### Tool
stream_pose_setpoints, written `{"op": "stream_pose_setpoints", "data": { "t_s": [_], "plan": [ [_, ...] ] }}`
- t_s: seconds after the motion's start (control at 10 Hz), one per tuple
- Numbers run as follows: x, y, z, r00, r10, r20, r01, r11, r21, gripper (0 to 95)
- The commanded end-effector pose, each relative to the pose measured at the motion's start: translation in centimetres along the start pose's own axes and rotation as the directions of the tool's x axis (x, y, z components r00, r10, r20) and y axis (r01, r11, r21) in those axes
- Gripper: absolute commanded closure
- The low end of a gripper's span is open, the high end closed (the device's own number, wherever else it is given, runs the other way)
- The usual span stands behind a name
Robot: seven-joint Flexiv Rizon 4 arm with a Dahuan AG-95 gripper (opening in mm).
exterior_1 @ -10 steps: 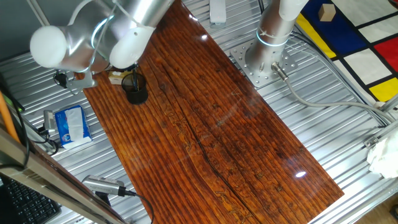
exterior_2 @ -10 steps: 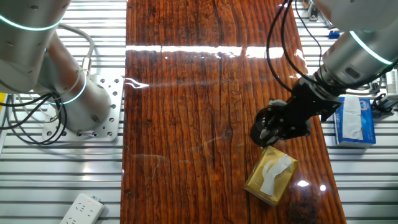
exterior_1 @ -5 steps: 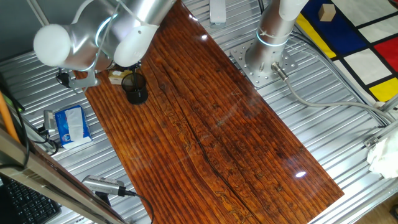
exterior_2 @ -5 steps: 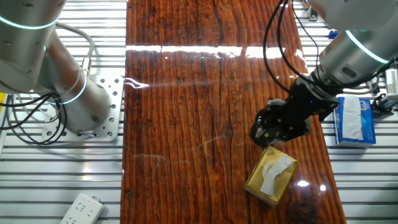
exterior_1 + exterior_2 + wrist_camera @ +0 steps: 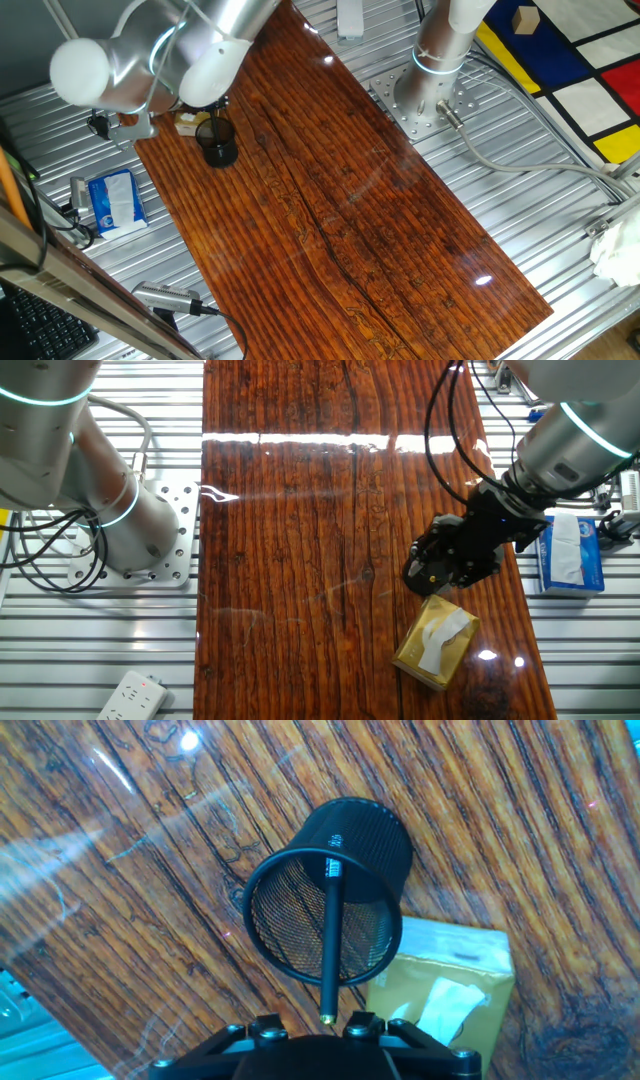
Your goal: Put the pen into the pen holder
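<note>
Pen [image 5: 330, 942] standing inside mesh pen holder [image 5: 325, 916] at frame centre; gripper [image 5: 316, 1024] at bottom edge, fingers parted, released; tan box [image 5: 450, 984] lower right

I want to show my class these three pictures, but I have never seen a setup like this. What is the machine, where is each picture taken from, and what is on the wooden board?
The machine is a silver robot arm whose end effector is a two-finger clamp. Two pictures come from fixed cameras looking down at the table from different sides. The third comes from a camera on the hand itself, looking along the fingers.

On the wooden board stands the pen holder, a dark mesh cup. Beside it lies a yellowish tissue box. A blue tissue packet sits off the board.

In the hand view the pen runs from between the fingers down into the cup. Whether the fingers grip it cannot be told.
</note>
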State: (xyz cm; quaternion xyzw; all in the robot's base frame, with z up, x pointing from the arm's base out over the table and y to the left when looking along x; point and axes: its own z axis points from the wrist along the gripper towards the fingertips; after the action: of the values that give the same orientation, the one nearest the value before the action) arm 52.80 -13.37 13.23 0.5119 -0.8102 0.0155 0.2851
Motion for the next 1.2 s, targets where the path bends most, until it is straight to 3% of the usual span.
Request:
{"op": "stream_pose_setpoints", "data": {
  "t_s": [0.1, 0.4, 0.5, 0.6, 0.7, 1.0, 1.2],
  "plan": [
    [0.8, 0.4, -0.5, 1.0, 0.001, 0.006, -0.001, 1.0, -0.002, 57.0],
    [2.0, 1.7, -1.7, 0.999, 0.037, 0.018, -0.036, 0.999, -0.008, 57.0],
    [2.3, 2.2, -2.1, 0.998, 0.051, 0.022, -0.051, 0.999, -0.009, 76.0],
    [2.4, 2.4, -2.3, 0.997, 0.066, 0.028, -0.066, 0.998, -0.012, 76.0],
    [2.5, 2.6, -2.4, 0.996, 0.084, 0.026, -0.083, 0.996, -0.011, 95.0],
    [2.6, 2.6, -2.4, 0.993, 0.115, 0.033, -0.114, 0.993, -0.015, 95.0],
    [2.8, 3.1, -2.9, 0.979, 0.193, 0.06, -0.192, 0.981, -0.022, 95.0]
  ]
}}
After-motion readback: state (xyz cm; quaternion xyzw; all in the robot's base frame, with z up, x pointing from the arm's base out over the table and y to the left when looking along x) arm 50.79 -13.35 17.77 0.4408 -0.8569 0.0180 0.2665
